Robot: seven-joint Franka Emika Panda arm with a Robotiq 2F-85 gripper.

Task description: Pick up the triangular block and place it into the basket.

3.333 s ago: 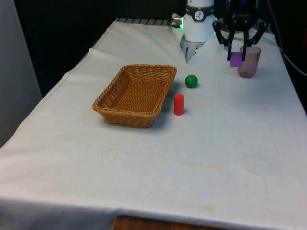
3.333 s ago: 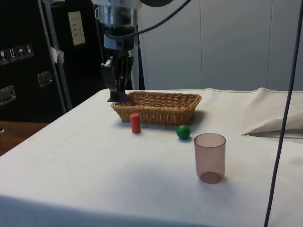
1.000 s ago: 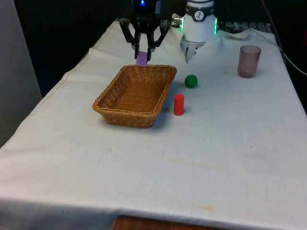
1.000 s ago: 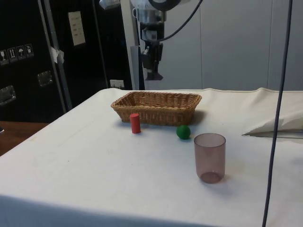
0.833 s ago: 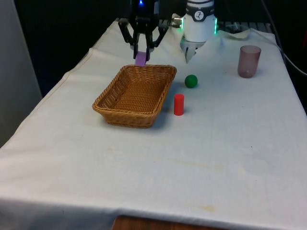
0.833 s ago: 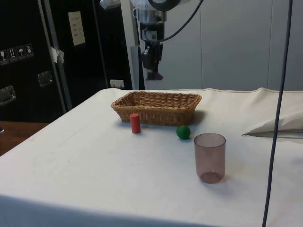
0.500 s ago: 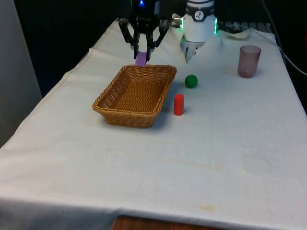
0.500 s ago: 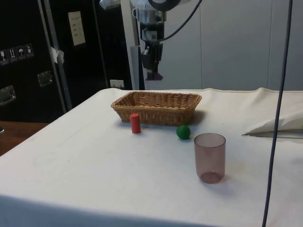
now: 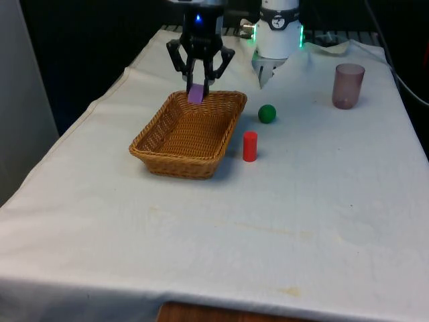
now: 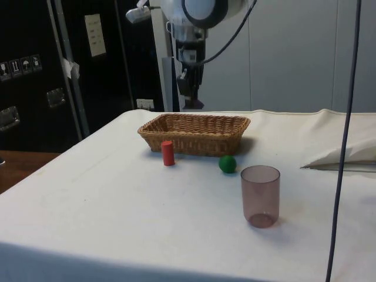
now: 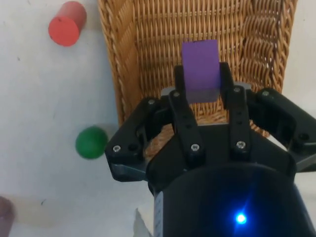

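**A:** How far along is it?

**B:** Most of the way, I'd judge. The gripper (image 9: 199,86) has its fingers closed on the purple block (image 9: 196,93), pinching it by its two sides. In the wrist view the block (image 11: 200,69) sticks out past the fingertips, with the woven floor of the basket (image 11: 256,59) directly under it.

**A:** So it's over the basket, not in it?

**B:** Right. In the front view it hangs above the far end of the basket (image 9: 154,151), near the rim, apart from the weave. The side view puts the gripper (image 10: 192,101) just above the basket (image 10: 194,141) too. What's left, as I read it, is lowering a little and letting go.

**A:** Anything close by?

**B:** A red cylinder (image 9: 250,145) and a green ball (image 9: 267,113) stand on the cloth beside the basket, and a tinted cup (image 9: 348,85) sits well apart.

**A:** Any writing?

**B:** A pale sheet (image 10: 94,34) and some small stickers (image 10: 20,65) on the dark cabinets; nothing I can read.
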